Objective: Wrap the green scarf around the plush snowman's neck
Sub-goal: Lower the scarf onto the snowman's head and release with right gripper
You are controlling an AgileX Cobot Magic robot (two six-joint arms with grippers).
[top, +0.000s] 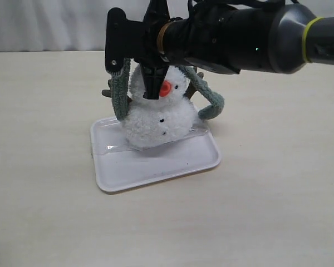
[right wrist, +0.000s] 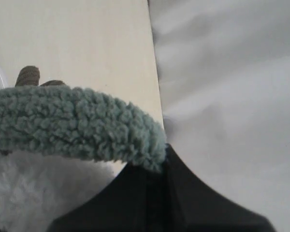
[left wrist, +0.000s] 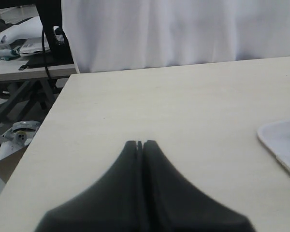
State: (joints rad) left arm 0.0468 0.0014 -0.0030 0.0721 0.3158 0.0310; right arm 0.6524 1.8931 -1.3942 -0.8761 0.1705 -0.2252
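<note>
White tray sits nearest, bearing the plush snowman. Draped behind its head, the green scarf hangs down both sides, ends uncrossed. Right gripper, jaws closed, seems to pinch only the scarf's edge before the face. So thin a hold could slip, or a tug could topple the light toy off the tray. Left gripper is closed, empty, above the pale matte table. White curtain backs the room.
</note>
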